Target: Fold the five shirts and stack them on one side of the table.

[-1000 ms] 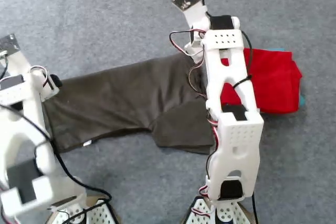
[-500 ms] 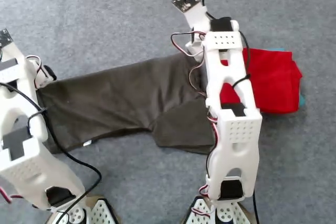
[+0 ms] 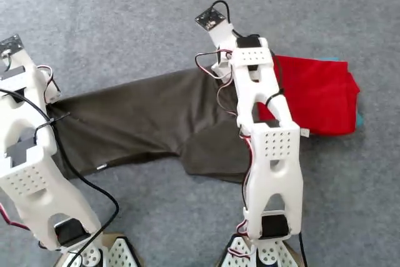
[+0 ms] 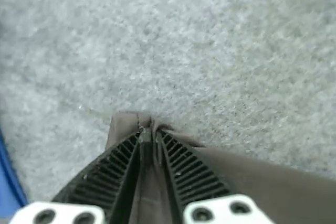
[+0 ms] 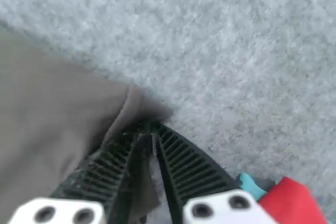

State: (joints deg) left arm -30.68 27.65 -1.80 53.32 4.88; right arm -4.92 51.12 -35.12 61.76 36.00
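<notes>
Left end effector [image 4: 149, 129] and right end effector [image 5: 152, 127] each pinch one end of the dark shirt [image 3: 144, 117], which you see lying long left-to-right on the bench [image 3: 125, 23]. The folded red shirt [image 3: 319, 92] sits just right of it, nearer the right arm.

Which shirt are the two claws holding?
The dark brown shirt, spread out mid-table: the left gripper and right gripper each pinch an edge. The red shirt lies folded beside it, in neither gripper.

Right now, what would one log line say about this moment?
left pincer: shut on brown shirt corner | right pincer: shut on its other end | red shirt: folded nearby
</notes>
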